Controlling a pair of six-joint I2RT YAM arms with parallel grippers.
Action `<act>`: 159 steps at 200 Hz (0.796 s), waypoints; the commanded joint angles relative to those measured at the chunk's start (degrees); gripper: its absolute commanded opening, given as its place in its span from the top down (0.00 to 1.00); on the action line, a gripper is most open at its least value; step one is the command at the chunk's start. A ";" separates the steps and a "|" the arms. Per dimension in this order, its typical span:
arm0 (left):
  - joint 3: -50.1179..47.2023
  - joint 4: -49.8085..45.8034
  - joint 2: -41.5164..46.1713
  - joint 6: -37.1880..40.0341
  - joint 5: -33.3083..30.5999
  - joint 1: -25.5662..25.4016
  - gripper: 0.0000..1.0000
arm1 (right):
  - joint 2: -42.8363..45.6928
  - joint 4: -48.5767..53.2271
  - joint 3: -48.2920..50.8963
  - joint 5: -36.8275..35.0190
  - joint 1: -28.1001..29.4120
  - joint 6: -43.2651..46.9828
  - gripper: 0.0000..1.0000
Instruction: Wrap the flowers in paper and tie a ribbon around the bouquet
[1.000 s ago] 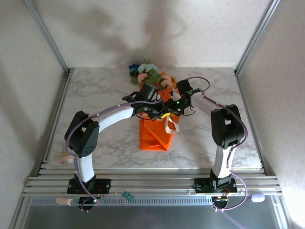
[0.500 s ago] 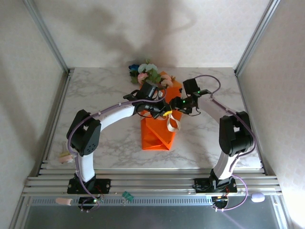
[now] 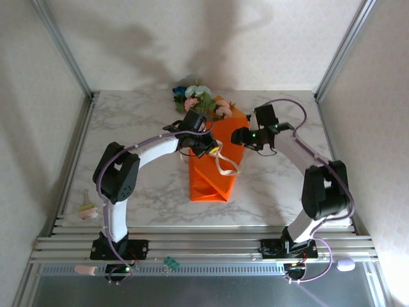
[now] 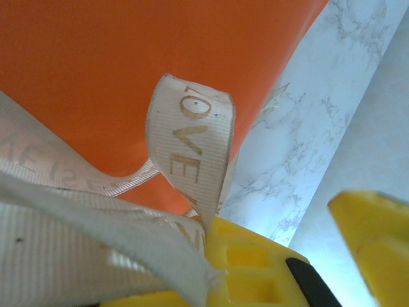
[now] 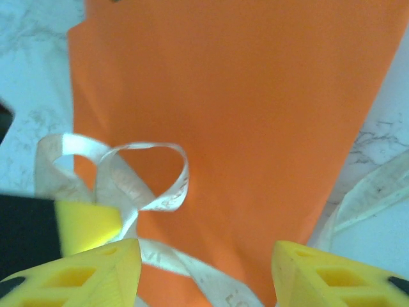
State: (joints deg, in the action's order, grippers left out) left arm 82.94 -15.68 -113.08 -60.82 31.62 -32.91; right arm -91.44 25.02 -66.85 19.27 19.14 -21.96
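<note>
The bouquet [image 3: 209, 179] is laid on the marble surface [image 3: 128, 125], with the flowers [image 3: 197, 99] showing at its far end. The ribbon [image 3: 223, 167] is draped in loops over the middle of the orange paper, and gold lettering is seen on one loop [image 4: 192, 147]. The left gripper [image 3: 213, 149] is pinched tight on the ribbon above the cone. The right gripper [image 3: 238, 135] is held partly open and empty, over the cone's right edge
</note>
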 commanded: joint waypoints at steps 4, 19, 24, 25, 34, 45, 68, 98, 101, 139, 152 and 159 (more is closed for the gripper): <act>1.77 -1.03 -1.11 0.25 -1.36 -0.23 1.00 | 9.50 -14.39 11.34 -1.88 4.68 9.55 0.42; 2.42 -1.11 -1.82 0.52 -1.28 -0.06 1.00 | 12.38 -21.66 17.94 -4.81 7.21 13.34 0.40; 2.62 -1.12 -2.10 0.57 -1.29 -0.05 1.00 | 12.73 -23.91 19.69 -5.58 7.80 14.11 0.39; 2.69 -1.11 -2.17 0.59 -1.29 -0.01 1.00 | 12.80 -24.33 20.03 -5.70 7.96 14.25 0.39; 3.22 -1.19 -2.71 0.73 -1.22 0.12 1.00 | 12.84 -27.01 21.95 -6.42 8.96 15.31 0.38; 4.29 -1.32 -3.56 1.16 -1.21 0.29 1.00 | 12.16 -29.15 23.41 -8.73 10.52 16.06 0.37; 6.60 -2.28 -5.28 2.22 -1.46 0.78 1.00 | 8.93 -29.55 21.56 -12.01 12.21 16.20 0.36; 8.15 -2.02 -7.16 2.45 -1.19 1.26 1.00 | 3.90 -28.22 17.10 -13.16 12.90 15.84 0.37; 8.39 -2.13 -7.34 2.53 -1.14 1.31 1.00 | 3.37 -28.26 16.88 -13.01 12.86 15.75 0.37; 10.50 -1.50 -10.01 2.98 -1.03 1.68 1.00 | -2.74 -25.09 11.97 -13.40 12.86 13.23 0.43; 11.72 -1.57 -11.31 3.23 -0.71 1.69 1.00 | -4.89 -22.84 9.73 -14.39 12.86 12.33 0.47; 12.43 -2.06 -11.86 3.40 -0.71 1.70 1.00 | -5.88 -21.87 8.69 -15.15 12.86 12.08 0.51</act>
State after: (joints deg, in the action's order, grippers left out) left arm 92.18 -16.69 -122.56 -58.98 31.44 -31.75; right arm -94.13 -0.25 -54.26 6.87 31.73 -8.16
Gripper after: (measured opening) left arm 0.013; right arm 0.534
